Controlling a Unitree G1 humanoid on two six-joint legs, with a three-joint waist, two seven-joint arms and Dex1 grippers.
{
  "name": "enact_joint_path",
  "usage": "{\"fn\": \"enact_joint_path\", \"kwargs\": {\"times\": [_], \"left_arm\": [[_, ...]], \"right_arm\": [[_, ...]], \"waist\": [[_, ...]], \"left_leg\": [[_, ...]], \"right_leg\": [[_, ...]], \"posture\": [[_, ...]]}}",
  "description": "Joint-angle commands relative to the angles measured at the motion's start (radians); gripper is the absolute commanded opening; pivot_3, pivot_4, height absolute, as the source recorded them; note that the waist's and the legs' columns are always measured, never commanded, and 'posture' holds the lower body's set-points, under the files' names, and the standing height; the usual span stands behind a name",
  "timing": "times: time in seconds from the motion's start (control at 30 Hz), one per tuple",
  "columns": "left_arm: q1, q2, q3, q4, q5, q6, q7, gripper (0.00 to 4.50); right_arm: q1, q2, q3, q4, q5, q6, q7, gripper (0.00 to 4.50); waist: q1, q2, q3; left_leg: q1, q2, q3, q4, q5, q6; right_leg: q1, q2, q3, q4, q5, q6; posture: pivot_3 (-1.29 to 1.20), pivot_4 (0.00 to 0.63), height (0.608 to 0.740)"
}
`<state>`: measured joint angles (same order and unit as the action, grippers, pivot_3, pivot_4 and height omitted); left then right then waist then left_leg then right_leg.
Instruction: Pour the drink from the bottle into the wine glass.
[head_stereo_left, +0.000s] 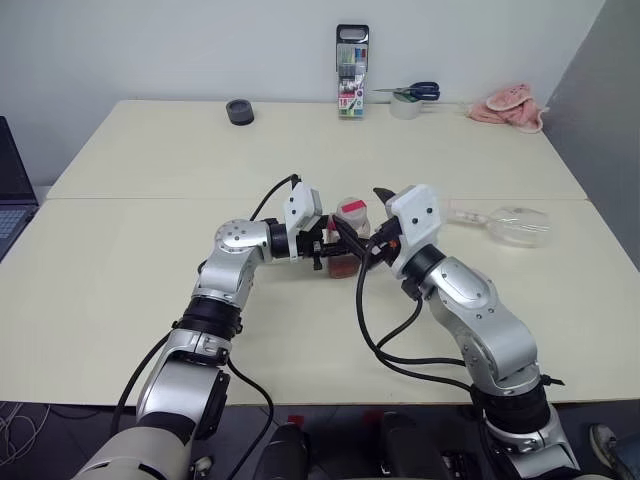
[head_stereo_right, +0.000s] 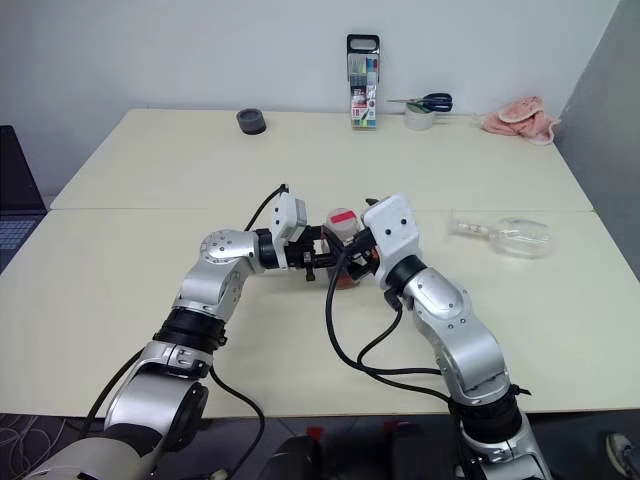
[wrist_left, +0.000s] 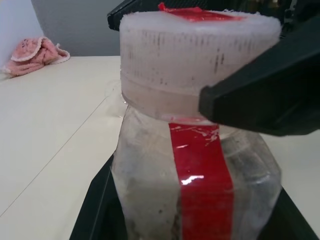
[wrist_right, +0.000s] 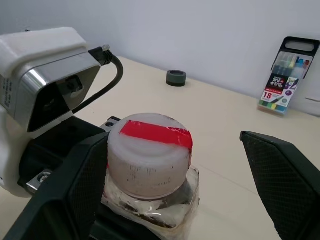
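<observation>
2 grippers are crowding the bottle (head_stereo_left: 347, 240) mid-table: left gripper (head_stereo_left: 322, 247) is clenching its body, right gripper (wrist_right: 175, 170) is gaping around the cap (wrist_right: 150, 152). Wine glass (head_stereo_left: 512, 224) is lying toppled at 3 o'clock, so pouring now risks a spill.

The small clear plastic bottle (wrist_left: 195, 190) carries a glossy red tape strip and a matt, scuffed whitish cap (wrist_right: 149, 156), the matt black plastic pincer fingers (wrist_right: 287, 172) look finely textured, and the cream surface (head_stereo_left: 140, 270) is smooth and matt.
</observation>
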<state>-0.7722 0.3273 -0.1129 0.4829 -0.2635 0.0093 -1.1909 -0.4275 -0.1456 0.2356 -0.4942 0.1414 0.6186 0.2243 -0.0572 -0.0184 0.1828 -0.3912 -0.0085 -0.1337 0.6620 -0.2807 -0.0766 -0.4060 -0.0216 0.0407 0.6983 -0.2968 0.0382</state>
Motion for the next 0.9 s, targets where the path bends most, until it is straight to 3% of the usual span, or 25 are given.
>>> {"fn": "enact_joint_path", "kwargs": {"times": [0.03, 0.2, 0.4, 0.57, 0.67, 0.8, 0.83, 0.9], "left_arm": [[-0.019, 0.001, 0.013, -0.028, -0.006, -0.026, -0.003, 1.71], [-0.008, 0.0, 0.009, -0.04, -0.007, -0.021, -0.004, 1.71], [0.001, 0.009, 0.0, -0.056, -0.016, 0.014, -0.031, 1.71], [0.001, 0.056, -0.022, -0.069, -0.023, 0.041, -0.132, 1.71], [-0.015, 0.07, -0.02, -0.048, -0.019, 0.029, -0.158, 1.69], [-0.03, 0.059, -0.007, -0.035, -0.022, 0.017, -0.139, 1.69], [-0.032, 0.055, -0.001, -0.035, -0.025, 0.019, -0.131, 1.69], [-0.032, 0.048, 0.008, -0.038, -0.032, 0.023, -0.116, 1.69]], "right_arm": [[-0.021, 0.027, -0.013, -0.019, -0.003, -0.046, -0.01, 3.42], [-0.014, 0.055, 0.003, -0.009, -0.012, -0.059, -0.012, 1.86], [-0.022, 0.01, -0.009, 0.011, 0.029, -0.103, 0.09, 1.87], [-0.172, -0.296, -0.082, 0.191, 0.219, -0.21, 0.63, 1.87], [-0.267, -0.408, -0.095, 0.28, 0.334, -0.119, 0.826, 1.87], [-0.266, -0.388, -0.108, 0.27, 0.36, -0.095, 0.776, 1.87], [-0.255, -0.375, -0.117, 0.263, 0.347, -0.096, 0.735, 2.43], [-0.238, -0.359, -0.134, 0.25, 0.317, -0.128, 0.683, 2.87]], "waist": [[0.0, 0.0, 0.0], [0.0, 0.0, 0.0], [0.0, 0.0, 0.0], [-0.001, 0.0, 0.0], [-0.002, 0.0, 0.0], [-0.001, 0.0, 0.0], [-0.002, 0.0, 0.0], [-0.002, 0.0, 0.0]], "left_leg": [[0.0, 0.0, 0.0, 0.0, 0.0, 0.0], [0.0, 0.0, 0.0, 0.0, 0.0, 0.0], [0.0, 0.0, 0.0, 0.0, 0.0, 0.0], [0.0, -0.001, 0.001, 0.001, -0.002, 0.003], [0.001, 0.0, 0.0, 0.0, -0.002, 0.004], [0.001, 0.001, 0.0, 0.0, -0.002, 0.004], [0.001, 0.001, 0.0, 0.0, -0.002, 0.004], [0.001, 0.001, 0.0, 0.0, -0.002, 0.004]], "right_leg": [[0.0, 0.0, 0.0, 0.0, 0.0, 0.0], [0.0, 0.0, 0.0, 0.0, 0.0, 0.0], [0.0, 0.0, 0.0, 0.0, 0.0, 0.0], [0.001, 0.0, 0.0, -0.001, 0.0, 0.001], [0.001, 0.001, -0.001, -0.001, 0.0, 0.0], [0.001, 0.001, -0.001, -0.001, 0.001, 0.0], [0.001, 0.001, 0.0, -0.001, 0.001, 0.0], [0.001, 0.001, 0.0, -0.001, 0.001, 0.0]], "posture": [[0.0, 0.15, 0.74], [0.0, 0.15, 0.74], [0.0, 0.15, 0.74], [0.0, 0.15, 0.74], [0.0, 0.15, 0.74], [0.0, 0.15, 0.74], [0.0, 0.15, 0.74], [0.0, 0.15, 0.74]]}}
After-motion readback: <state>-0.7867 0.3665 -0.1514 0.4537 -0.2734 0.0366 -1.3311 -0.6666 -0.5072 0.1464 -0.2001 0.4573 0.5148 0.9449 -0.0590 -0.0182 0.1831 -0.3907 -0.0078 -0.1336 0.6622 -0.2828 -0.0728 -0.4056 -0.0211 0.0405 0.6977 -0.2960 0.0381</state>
